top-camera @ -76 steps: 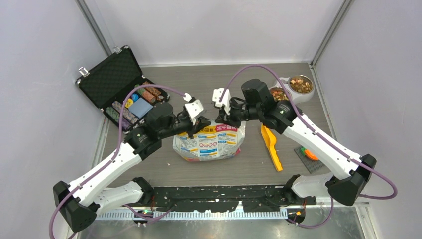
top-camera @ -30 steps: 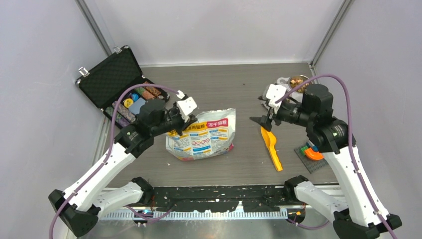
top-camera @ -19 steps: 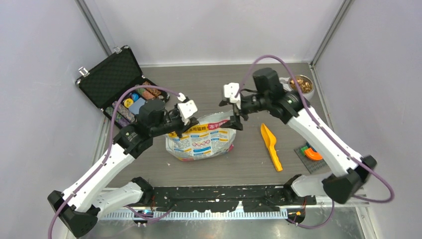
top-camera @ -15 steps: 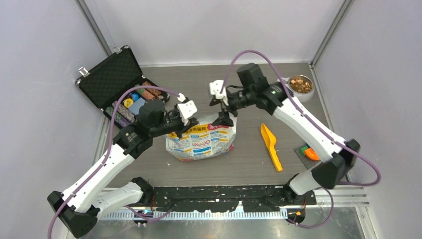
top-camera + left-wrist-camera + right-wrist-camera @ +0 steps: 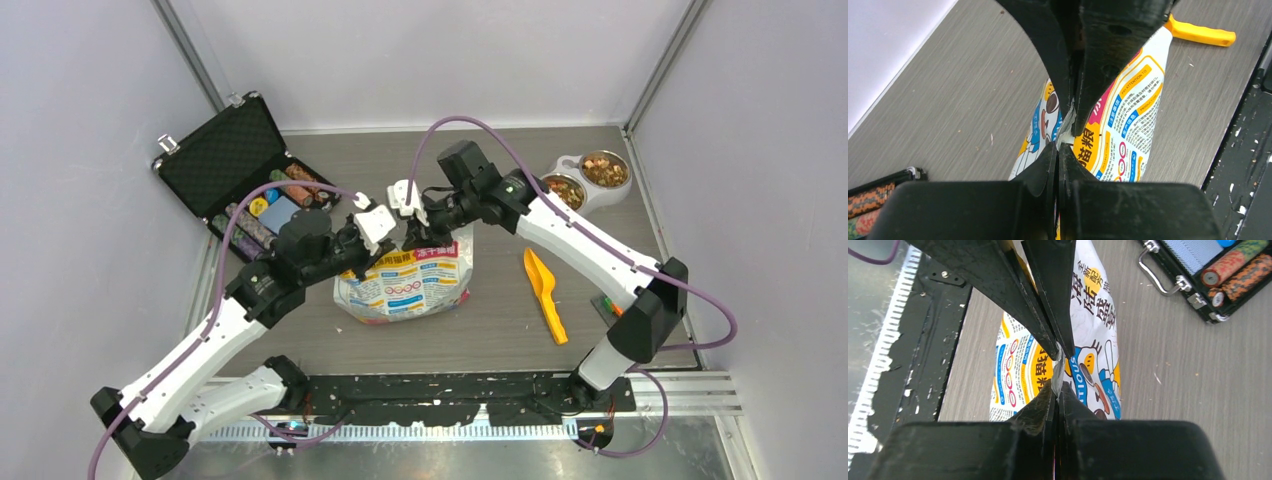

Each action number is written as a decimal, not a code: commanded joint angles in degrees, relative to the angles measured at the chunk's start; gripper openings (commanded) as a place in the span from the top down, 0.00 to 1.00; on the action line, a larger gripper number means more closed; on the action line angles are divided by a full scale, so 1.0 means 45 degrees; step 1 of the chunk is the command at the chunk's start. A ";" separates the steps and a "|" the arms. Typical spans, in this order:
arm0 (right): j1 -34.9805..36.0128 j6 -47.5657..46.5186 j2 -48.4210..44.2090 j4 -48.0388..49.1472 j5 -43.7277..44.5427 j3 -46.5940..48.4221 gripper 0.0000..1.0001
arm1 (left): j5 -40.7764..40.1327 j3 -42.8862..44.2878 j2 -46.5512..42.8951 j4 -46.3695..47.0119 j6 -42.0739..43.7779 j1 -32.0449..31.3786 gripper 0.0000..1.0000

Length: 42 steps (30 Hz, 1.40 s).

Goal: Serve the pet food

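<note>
While left gripper (image 5: 1057, 150) and right gripper (image 5: 1055, 388) each clamp the slick foil bag's (image 5: 405, 285) top edge, loose pet food (image 5: 603, 168) like the bowl's (image 5: 583, 173) probably sags inside.

The grey worktop (image 5: 400, 160) carries one white, yellow and pink printed foil bag (image 5: 410, 285) at its middle and one yellow plastic scoop (image 5: 543, 292) toward the right edge. At the far left corner stands one open black hard case (image 5: 225, 160), its rolls of striped poker chips (image 5: 240, 228) too crowded to count. At the far right corner sits one white double feeder (image 5: 584, 181) with two metal bowls, each holding one heap of brown kibble (image 5: 605, 168).
</note>
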 commanded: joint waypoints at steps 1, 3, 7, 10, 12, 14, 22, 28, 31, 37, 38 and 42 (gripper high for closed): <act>-0.0004 0.1639 -0.1837 0.1503 0.1574 -0.1276 0.95 | -0.5124 -0.0461 -0.0691 -0.1361 -0.0109 0.0199 1.00; -0.0005 0.2095 -0.2205 0.1969 0.2396 -0.1732 0.95 | -0.6385 -0.0734 -0.0924 -0.1561 -0.0015 0.0313 1.00; -0.0126 0.2610 -0.2434 0.2141 0.3482 -0.1963 0.95 | -0.7263 -0.0842 -0.1040 -0.2214 0.0153 0.0780 1.00; -0.0192 0.2508 -0.2523 0.2020 0.3759 -0.2027 0.95 | -0.7362 -0.0874 -0.0982 -0.2343 0.0387 0.1200 1.00; -0.0228 0.2372 -0.2648 0.1824 0.3997 -0.2058 0.95 | -0.7704 -0.0865 -0.0847 -0.2457 0.0523 0.1644 1.00; -0.0397 0.2174 -0.2846 0.1668 0.4090 -0.2184 0.95 | -0.7486 -0.0879 -0.0750 -0.2572 0.0814 0.2269 1.00; -0.1214 0.1962 -0.2932 0.1201 0.3901 -0.2215 0.95 | -0.5682 -0.0933 -0.0705 -0.2328 0.1905 0.4122 0.94; -0.1696 0.1986 -0.2797 0.0924 0.4035 -0.2043 0.95 | -0.5981 -0.1525 -0.1209 -0.1704 0.2336 0.4828 0.98; -0.1784 0.1949 -0.2729 0.0718 0.4175 -0.1877 0.95 | -0.5894 -0.1449 -0.1159 -0.1427 0.2314 0.5377 1.00; -0.1830 0.1884 -0.2562 0.0618 0.4272 -0.1745 0.95 | -0.7234 -0.0958 -0.0823 -0.1171 0.2158 0.5938 1.00; -0.1836 0.1884 -0.2538 0.0581 0.4323 -0.1732 0.95 | -0.7548 -0.0920 -0.0780 -0.1094 0.2143 0.5942 1.00; -0.1888 0.1847 -0.2425 0.0518 0.4383 -0.1645 0.95 | -0.8858 -0.0691 -0.0617 -0.0755 0.2002 0.5988 1.00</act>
